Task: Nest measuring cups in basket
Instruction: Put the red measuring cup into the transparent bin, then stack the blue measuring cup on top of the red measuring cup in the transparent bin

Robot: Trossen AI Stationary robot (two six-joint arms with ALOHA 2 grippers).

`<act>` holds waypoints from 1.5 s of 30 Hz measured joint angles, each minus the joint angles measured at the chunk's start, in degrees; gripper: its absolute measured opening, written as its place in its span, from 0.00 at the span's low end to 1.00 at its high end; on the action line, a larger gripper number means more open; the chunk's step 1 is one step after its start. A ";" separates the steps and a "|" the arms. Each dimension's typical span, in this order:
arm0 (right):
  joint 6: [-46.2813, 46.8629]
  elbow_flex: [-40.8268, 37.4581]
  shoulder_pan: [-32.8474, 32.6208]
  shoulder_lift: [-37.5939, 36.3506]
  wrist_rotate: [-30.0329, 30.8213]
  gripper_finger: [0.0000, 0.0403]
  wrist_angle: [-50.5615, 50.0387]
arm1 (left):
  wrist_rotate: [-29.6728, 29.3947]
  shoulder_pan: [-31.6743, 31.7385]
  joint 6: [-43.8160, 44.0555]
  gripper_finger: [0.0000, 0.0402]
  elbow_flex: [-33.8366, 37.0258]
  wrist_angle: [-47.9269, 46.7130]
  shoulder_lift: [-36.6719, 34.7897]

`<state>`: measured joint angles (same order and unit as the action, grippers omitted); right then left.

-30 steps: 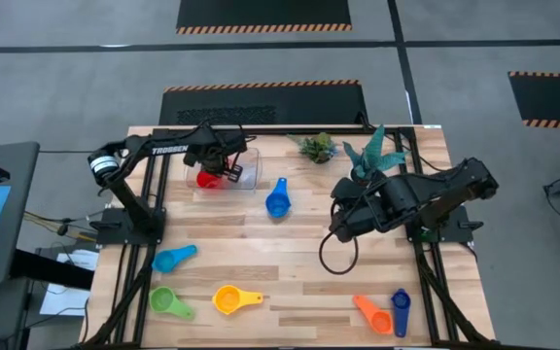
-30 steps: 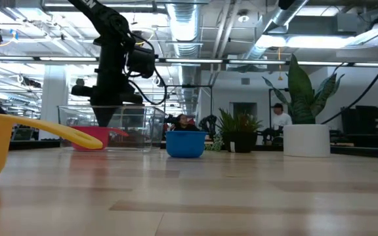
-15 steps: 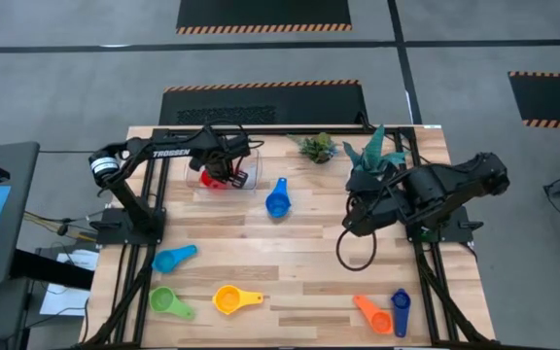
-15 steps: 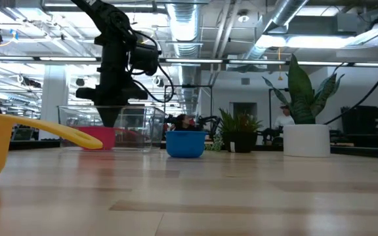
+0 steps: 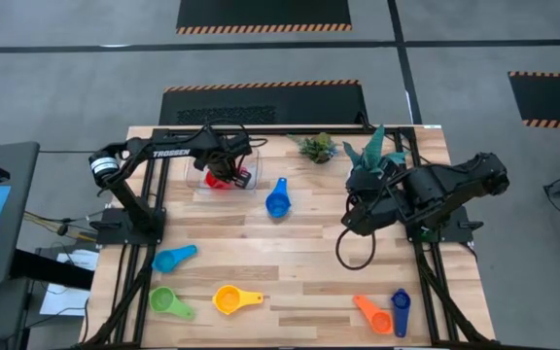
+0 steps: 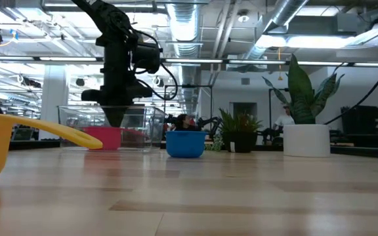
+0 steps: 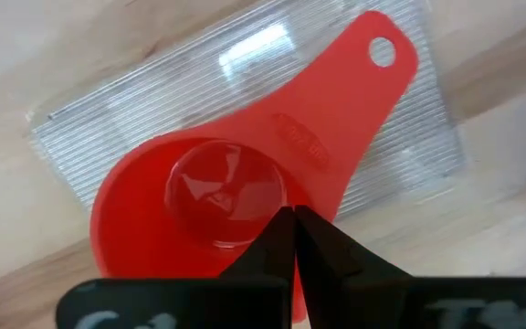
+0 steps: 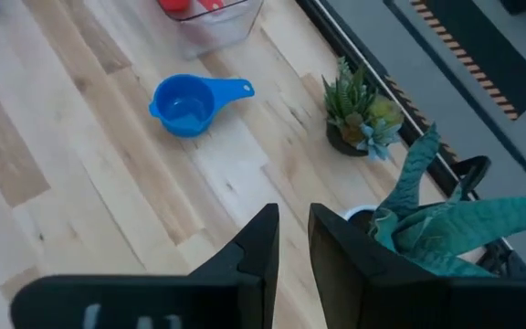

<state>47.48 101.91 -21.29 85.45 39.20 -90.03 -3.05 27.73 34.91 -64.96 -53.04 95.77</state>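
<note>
The clear basket [image 5: 202, 160] stands at the table's far left, with the red cup [image 5: 224, 178] in it, bowl on the basket's floor [image 7: 400, 146] and handle [image 7: 354, 100] toward the right. My left gripper [image 5: 229, 167] reaches down into the basket [image 6: 146, 124], shut at the red cup [image 6: 107, 137]. The blue cup [image 5: 276, 201] sits mid-table. Light blue [image 5: 171, 259], green [image 5: 168, 301], yellow [image 5: 231, 299], orange [image 5: 371, 313] and dark blue [image 5: 400, 311] cups lie along the near side. My right gripper [image 5: 348, 226] hovers right of centre, open by a narrow gap [image 8: 293, 242]. My left gripper [image 7: 292, 224] comes from above, pointing down, shut at the red cup's bowl on the side toward its handle [image 7: 313, 196]. The fingers themselves hide the wall there, so the kind of hold cannot be told. The cup stays upright with its bottom on the basket's floor.
A small succulent [image 5: 316, 147] and a teal-leaved plant in a white pot [image 5: 369, 156] stand at the far edge, close to my right arm. A black cable loop [image 5: 353, 255] hangs under that arm. Bare wood lies between the blue cup and the near row of cups.
My left gripper has moved toward the table's right inside the basket, and the red cup has slid along with it from the basket's left part to its middle. My right arm has drawn back a little toward the right edge, then stayed still.
</note>
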 joint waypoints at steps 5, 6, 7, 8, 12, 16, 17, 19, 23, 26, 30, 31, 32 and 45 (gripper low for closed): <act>-0.14 0.00 0.01 0.00 1.58 0.21 0.01 | -3.11 -0.70 -2.53 0.00 -3.77 -0.48 0.00; -0.15 0.00 0.01 0.00 1.62 0.21 0.01 | -3.98 -0.77 -2.91 0.00 -5.17 -1.32 0.00; -0.15 0.00 0.01 0.00 1.62 0.21 0.04 | -4.59 -0.81 -3.71 0.00 -6.72 -2.42 0.00; -0.15 0.00 0.01 0.00 1.62 0.21 0.04 | -4.80 -1.01 -4.71 0.00 -8.26 -3.98 0.00; -3.52 0.00 0.01 0.00 3.07 0.21 0.04 | -5.39 -2.49 -8.99 0.00 -15.78 -14.64 0.00; -8.50 0.00 0.79 0.12 9.81 0.21 0.10 | -5.32 -5.80 -14.44 0.00 -21.47 -27.50 -0.28; -9.61 0.00 1.26 0.38 11.74 0.21 0.33 | -5.42 -6.94 -16.97 0.00 -21.54 -29.23 -0.72; -11.41 0.01 2.39 1.20 15.25 0.21 1.16 | -5.27 -9.03 -21.15 0.00 -19.54 -30.84 -2.38; -13.88 0.07 4.96 3.20 16.54 0.21 3.14 | -2.87 -13.56 -18.27 0.00 -11.89 -29.78 -8.30; -20.78 0.04 7.39 5.91 16.23 0.21 3.88 | -2.52 -18.44 -13.53 0.00 -5.64 -27.18 -14.19; -33.03 -0.02 11.17 10.04 11.85 0.21 4.98 | -4.58 -25.66 -8.14 0.00 3.51 -16.43 -22.70; -34.83 -0.02 12.09 11.19 10.83 0.21 4.98 | -4.97 -27.35 -7.24 0.00 5.92 -12.02 -24.53; -35.97 0.02 13.01 12.29 10.36 0.21 4.65 | -5.12 -28.85 -6.40 0.00 8.13 -7.49 -26.11; -53.42 0.00 20.12 22.57 -13.02 0.21 23.96 | -6.59 -37.48 -5.71 0.00 17.39 9.89 -30.26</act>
<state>-5.93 101.91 -1.17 108.02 26.18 -66.07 -9.64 -9.75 29.20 -47.57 -43.14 65.50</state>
